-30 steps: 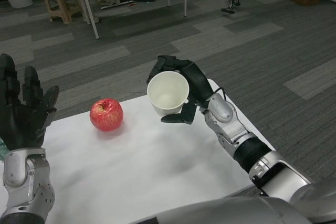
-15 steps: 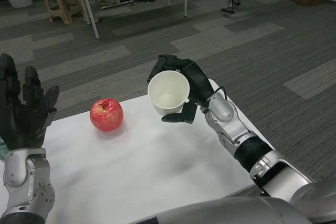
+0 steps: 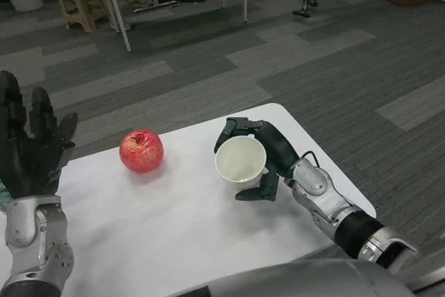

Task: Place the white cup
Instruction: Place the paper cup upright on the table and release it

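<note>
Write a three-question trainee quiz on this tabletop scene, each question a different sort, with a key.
1. True or false: the right hand grips the white cup.
2. Multiple choice: the apple sits
A. inside the cup
B. on the table, to the cup's left in the picture, apart from it
C. in the left hand
3. Fill in: the left hand is raised at the table's left edge, its fingers spread and holding ____.

Key: 1 true; 2 B; 3 nothing.
</note>
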